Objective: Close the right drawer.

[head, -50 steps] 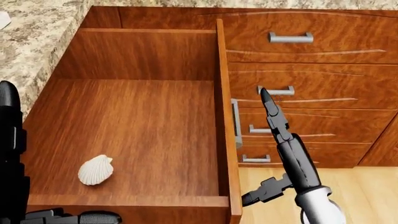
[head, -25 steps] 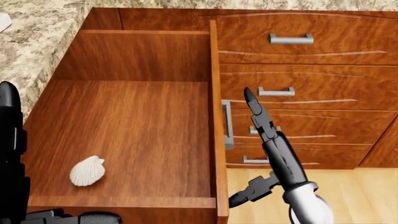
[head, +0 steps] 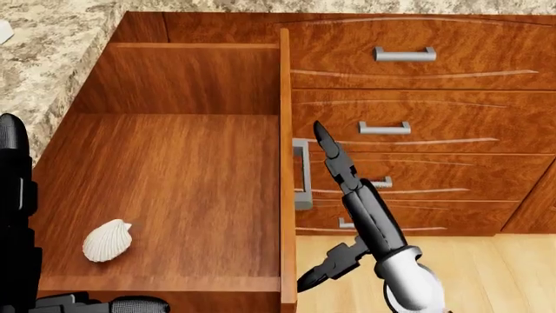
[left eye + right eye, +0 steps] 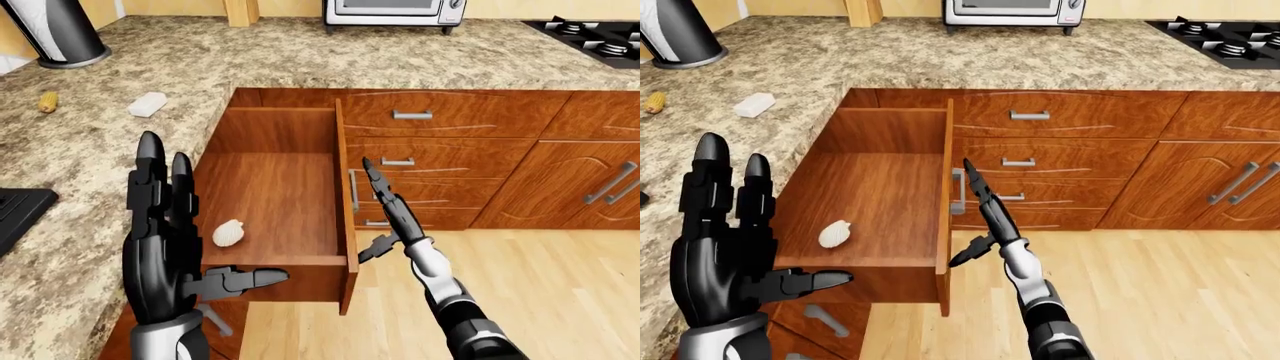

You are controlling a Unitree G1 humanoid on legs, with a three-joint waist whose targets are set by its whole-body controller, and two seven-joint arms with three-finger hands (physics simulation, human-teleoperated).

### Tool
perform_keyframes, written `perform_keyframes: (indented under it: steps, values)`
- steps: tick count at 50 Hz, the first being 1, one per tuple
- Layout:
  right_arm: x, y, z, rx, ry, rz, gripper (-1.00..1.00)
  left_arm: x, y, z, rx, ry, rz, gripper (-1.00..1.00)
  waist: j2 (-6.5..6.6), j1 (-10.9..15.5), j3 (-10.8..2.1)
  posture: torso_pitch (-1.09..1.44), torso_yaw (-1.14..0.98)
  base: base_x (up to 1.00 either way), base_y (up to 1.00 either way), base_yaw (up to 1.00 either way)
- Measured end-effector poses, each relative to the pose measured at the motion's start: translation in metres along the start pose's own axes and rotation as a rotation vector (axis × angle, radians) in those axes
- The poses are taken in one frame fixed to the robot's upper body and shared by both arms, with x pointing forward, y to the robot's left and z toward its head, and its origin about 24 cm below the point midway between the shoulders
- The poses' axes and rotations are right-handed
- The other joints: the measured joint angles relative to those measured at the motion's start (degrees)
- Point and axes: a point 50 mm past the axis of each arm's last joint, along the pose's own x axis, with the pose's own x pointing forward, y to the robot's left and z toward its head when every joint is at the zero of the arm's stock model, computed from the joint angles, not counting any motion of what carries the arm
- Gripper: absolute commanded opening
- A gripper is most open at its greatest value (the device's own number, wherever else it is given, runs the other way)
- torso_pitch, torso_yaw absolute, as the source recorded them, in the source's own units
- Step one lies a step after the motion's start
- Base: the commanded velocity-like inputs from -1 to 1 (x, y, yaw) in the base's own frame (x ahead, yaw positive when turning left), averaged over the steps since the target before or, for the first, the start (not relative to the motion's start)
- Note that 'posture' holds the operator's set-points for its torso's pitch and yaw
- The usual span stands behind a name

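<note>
The open wooden drawer (image 3: 174, 169) juts out of the left counter run, and its front panel (image 3: 285, 163) shows edge-on down the middle of the head view. A metal handle (image 3: 302, 173) sits on that panel's right face. My right hand (image 3: 347, 189) is open, its fingers stretched straight and lying against the handle side of the panel. A white seashell (image 3: 107, 240) lies on the drawer floor at the lower left. My left hand (image 4: 175, 225) is raised and open, palm spread, beside the drawer's left wall, holding nothing.
A stack of shut drawers (image 3: 417, 117) faces me right of the panel, with cabinet doors (image 4: 590, 180) further right. On the granite counter (image 4: 250, 60) stand a microwave (image 4: 393, 10), a stove (image 4: 600, 37), a roll holder (image 4: 60, 34), a white block (image 4: 147, 104) and a corn piece (image 4: 47, 102).
The drawer's front panel has slid left in the head view, with my right hand following against it. The shell has shifted left with the drawer. The left hand has stayed put.
</note>
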Motion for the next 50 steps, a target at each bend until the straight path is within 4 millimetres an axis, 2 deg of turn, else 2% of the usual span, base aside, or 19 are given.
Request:
perform_keyframes:
  steps: [50]
  values:
    - [0.020, 0.034, 0.013, 0.002, -0.037, 0.108, 1.00, 0.001, 0.002, 0.000, 0.000, 0.000, 0.008, 1.00, 0.06, -0.02, -0.08, 0.00, 0.00, 0.00, 0.00, 0.00]
